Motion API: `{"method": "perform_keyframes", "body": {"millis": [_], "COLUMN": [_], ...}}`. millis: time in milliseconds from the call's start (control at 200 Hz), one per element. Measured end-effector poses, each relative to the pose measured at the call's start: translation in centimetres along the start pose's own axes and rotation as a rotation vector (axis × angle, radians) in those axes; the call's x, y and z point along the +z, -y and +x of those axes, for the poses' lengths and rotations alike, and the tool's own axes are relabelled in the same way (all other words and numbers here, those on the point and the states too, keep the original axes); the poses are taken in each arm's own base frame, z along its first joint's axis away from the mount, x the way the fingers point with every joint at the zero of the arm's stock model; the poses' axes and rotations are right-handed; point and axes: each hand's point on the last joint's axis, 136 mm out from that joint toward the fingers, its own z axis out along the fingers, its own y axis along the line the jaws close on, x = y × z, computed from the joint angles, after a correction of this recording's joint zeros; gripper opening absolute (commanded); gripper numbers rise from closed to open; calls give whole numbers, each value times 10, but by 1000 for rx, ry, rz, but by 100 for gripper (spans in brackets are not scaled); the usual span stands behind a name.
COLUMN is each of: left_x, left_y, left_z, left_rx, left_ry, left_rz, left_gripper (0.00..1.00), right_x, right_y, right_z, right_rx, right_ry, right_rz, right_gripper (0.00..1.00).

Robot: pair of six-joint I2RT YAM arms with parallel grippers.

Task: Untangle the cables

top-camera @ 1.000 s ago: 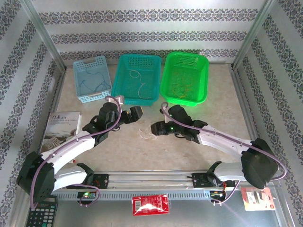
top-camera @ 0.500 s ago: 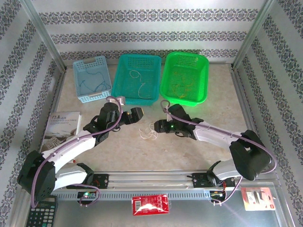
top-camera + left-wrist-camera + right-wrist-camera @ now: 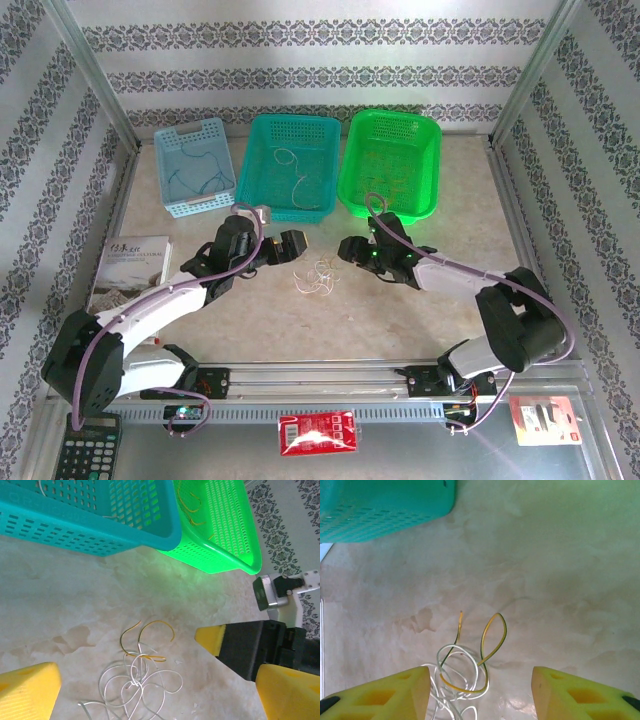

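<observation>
Mottled beige table (image 3: pixel 450 190), patterned walls (image 3: pixel 300 60) — cables (image 3: pixel 318 276) tangled; left gripper (image 3: pixel 157 675), right gripper (image 3: pixel 480 677) agape.

Two arms are extended inward, with the grippers set facing each other.
The left arm (image 3: pixel 150 305) is reached forward and rightward, and the left gripper (image 3: pixel 292 243) is spread fully wide. The right arm (image 3: pixel 450 275) is bent leftward, and the right gripper (image 3: pixel 347 250) is held low with its yellow fingers (image 3: pixel 375 697) parted.

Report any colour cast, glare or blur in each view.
Left wrist: the green basket tints the table beneath it green. Right wrist: green cast at upper right, glossy glare patch at bottom centre. Top external: even light, soft shadows, the cables small and faint.
</observation>
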Motion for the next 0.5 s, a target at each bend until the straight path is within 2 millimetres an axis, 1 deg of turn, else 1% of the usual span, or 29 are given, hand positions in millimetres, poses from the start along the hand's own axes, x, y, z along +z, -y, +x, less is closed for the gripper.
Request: {"method": "perform_keyframes", "body": {"millis": [165, 370, 420, 460, 495, 500], "left_x": [0, 0, 0, 0, 0, 0], "left_y": [1, 2, 2, 2, 2, 2], "left_z": [0, 1, 1, 1, 1, 1], "left_rx": [0, 0, 0, 0, 0, 0], "left_ry": [-4, -6, -6, -6, -6, -6], "left_rz": [6, 8, 9, 9, 9, 9], "left_gripper": [100, 100, 100, 100, 100, 100], "right_x": [14, 31, 35, 39, 42, 42], "right_y": [7, 14, 15, 15, 14, 14], "right_z": [2, 4, 2, 1, 1, 1], "right_rx": [55, 93, 101, 105, 108, 100], "right_ry": [-10, -24, -25, -26, -27, -28], "right_rz": [11, 27, 29, 30, 30, 29], "right_gripper": [53, 44, 38, 28, 22, 20]}}
